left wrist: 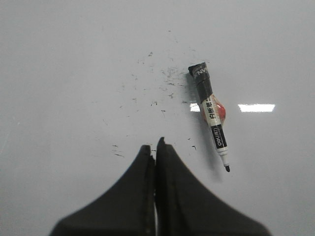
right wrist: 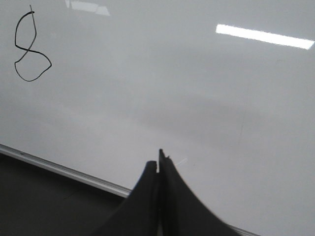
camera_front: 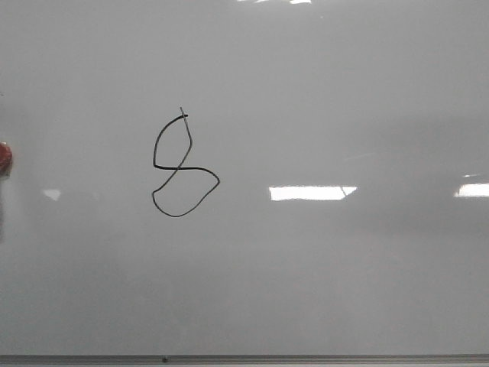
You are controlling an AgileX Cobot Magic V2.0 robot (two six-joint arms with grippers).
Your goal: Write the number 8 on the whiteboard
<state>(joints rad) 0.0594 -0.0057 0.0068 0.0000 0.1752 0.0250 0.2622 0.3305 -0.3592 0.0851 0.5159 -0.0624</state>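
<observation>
A black hand-drawn number 8 (camera_front: 182,168), lopsided with a short tail at its top, stands left of centre on the glossy whiteboard (camera_front: 321,267). It also shows in the right wrist view (right wrist: 30,46). An uncapped black and white marker (left wrist: 211,117) lies on the whiteboard (left wrist: 74,59) in the left wrist view, over a red blob, tip towards the camera. My left gripper (left wrist: 154,146) is shut and empty, beside the marker and apart from it. My right gripper (right wrist: 158,160) is shut and empty above the whiteboard (right wrist: 197,88) near its frame edge.
A red object (camera_front: 4,157) peeks in at the front view's left edge. Small black ink flecks (left wrist: 157,78) dot the board near the marker. The grey frame edge (camera_front: 244,358) runs along the board's near side, and dark ground (right wrist: 44,201) lies beyond it.
</observation>
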